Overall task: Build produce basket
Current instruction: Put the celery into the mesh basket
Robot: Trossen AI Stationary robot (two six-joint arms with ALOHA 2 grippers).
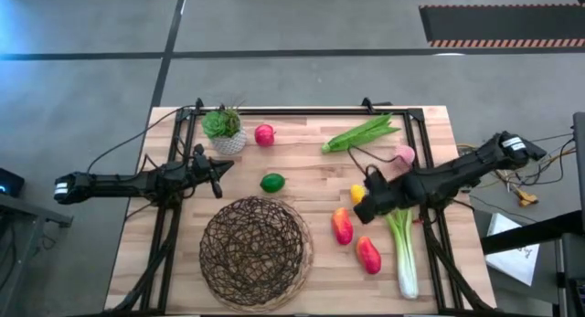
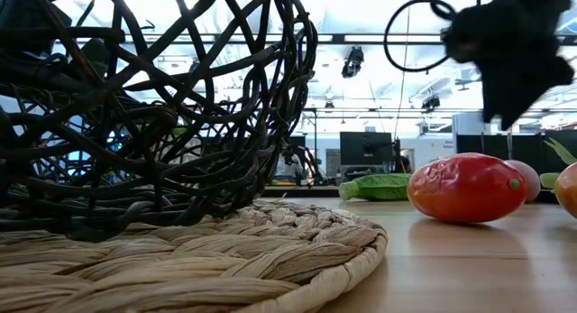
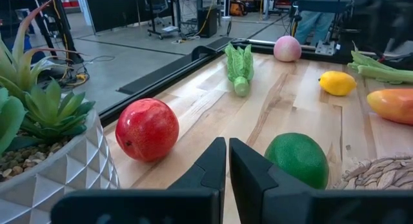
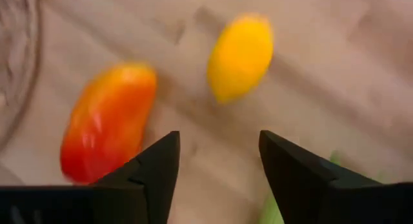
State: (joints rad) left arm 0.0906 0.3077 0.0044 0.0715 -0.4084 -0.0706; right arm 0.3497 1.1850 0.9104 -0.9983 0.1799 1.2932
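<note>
The dark woven basket [image 1: 256,251] sits on a straw mat [image 2: 225,259] at the table's near middle. Produce lies loose on the wood: a red apple [image 1: 264,134], a lime [image 1: 272,182], a green leafy bunch [image 1: 361,134], a peach [image 1: 404,153], a lemon [image 1: 357,193], two red-orange fruits [image 1: 342,226] [image 1: 368,255] and a leek [image 1: 402,248]. My right gripper [image 4: 219,159] hangs open, pointing down, above the lemon [image 4: 240,56] and the nearer red-orange fruit [image 4: 106,121], touching neither. My left gripper [image 3: 227,162] is shut, held level at the left, facing the apple [image 3: 147,129] and lime [image 3: 297,158].
A potted plant in a white pot [image 1: 225,132] stands at the far left, beside the apple. A dark frame [image 1: 302,110] runs along the table's far and side edges. Bare wood lies between the lime and the lemon.
</note>
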